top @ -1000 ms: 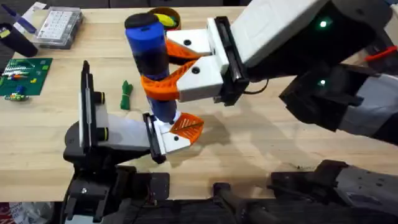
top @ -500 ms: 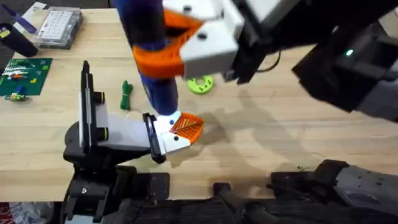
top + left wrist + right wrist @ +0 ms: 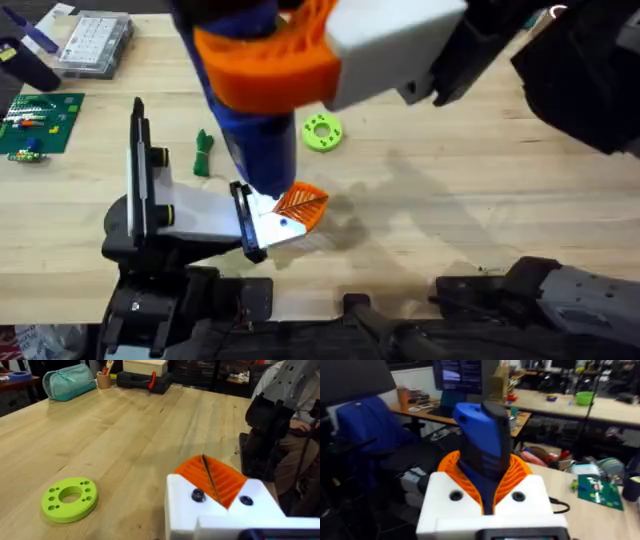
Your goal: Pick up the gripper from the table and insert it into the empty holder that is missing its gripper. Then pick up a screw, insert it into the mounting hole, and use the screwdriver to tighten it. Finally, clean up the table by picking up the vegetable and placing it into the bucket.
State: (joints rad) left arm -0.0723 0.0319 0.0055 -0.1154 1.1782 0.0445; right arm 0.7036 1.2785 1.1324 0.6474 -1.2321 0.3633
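Right gripper (image 3: pixel 262 62) pinches the screwdriver (image 3: pixel 250 120), raised above the holder (image 3: pixel 275 228), orange gripper (image 3: pixel 301 204) seated there. Risk: tip slips off the screw, tool tilts, strips it. Vegetable (image 3: pixel 203 152) lies beside. Left gripper: shut.

Light wooden workbench (image 3: pixel 125 425), cluttered desks (image 3: pixel 600 407) and a monitor (image 3: pixel 457 375) behind.

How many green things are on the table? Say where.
3: circuit board at the left edge, disc mid-table, vegetable between them. The raised screwdriver may hide more.
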